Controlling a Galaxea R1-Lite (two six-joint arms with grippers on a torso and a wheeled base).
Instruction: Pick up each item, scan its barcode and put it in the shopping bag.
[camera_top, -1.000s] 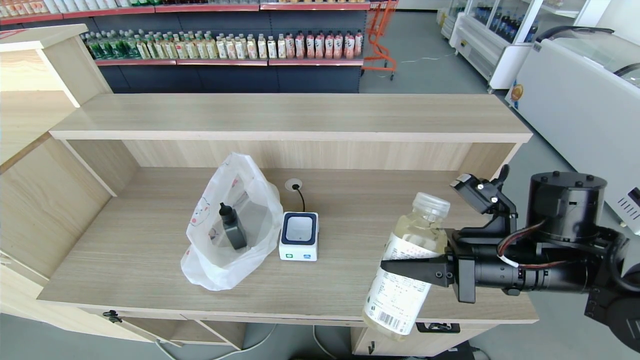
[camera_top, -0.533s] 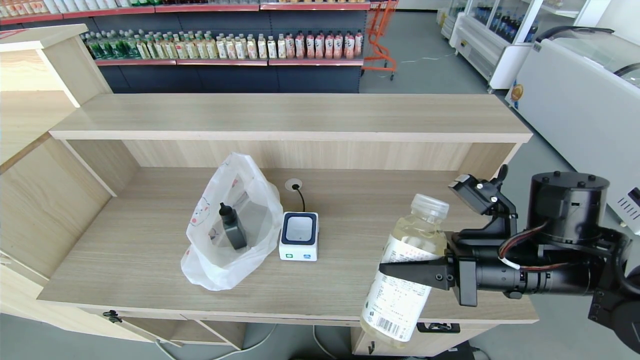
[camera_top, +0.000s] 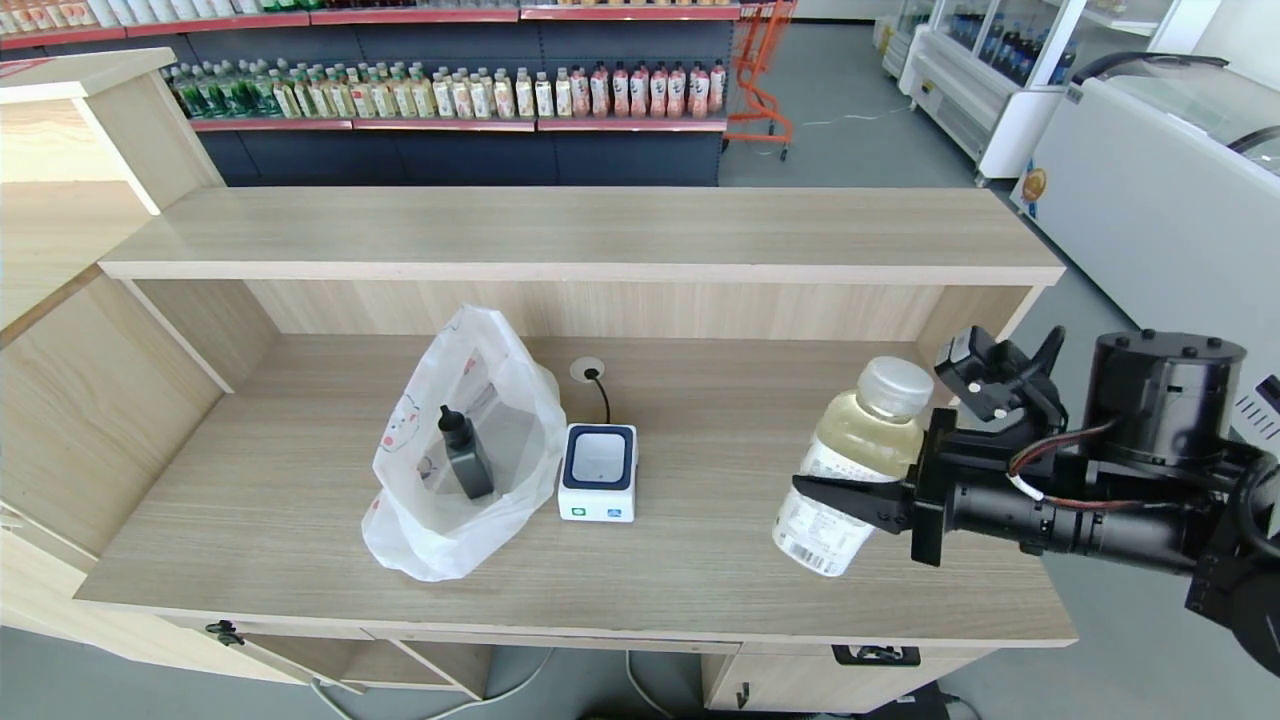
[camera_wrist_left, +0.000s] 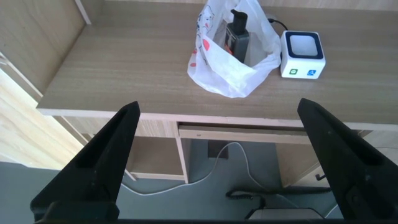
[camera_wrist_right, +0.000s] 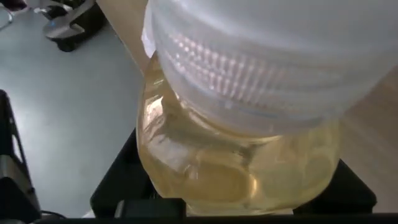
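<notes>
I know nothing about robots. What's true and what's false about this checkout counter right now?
The right gripper holds a bottle of pale yellow drink. True.
The shopping bag is empty. False: a dark bottle stands inside it.
The scanner sits on the counter beside the bag. True.
The left gripper grips an item. False: it is open, holding nothing.
The held bottle has no cap. False: its cap is on.
</notes>
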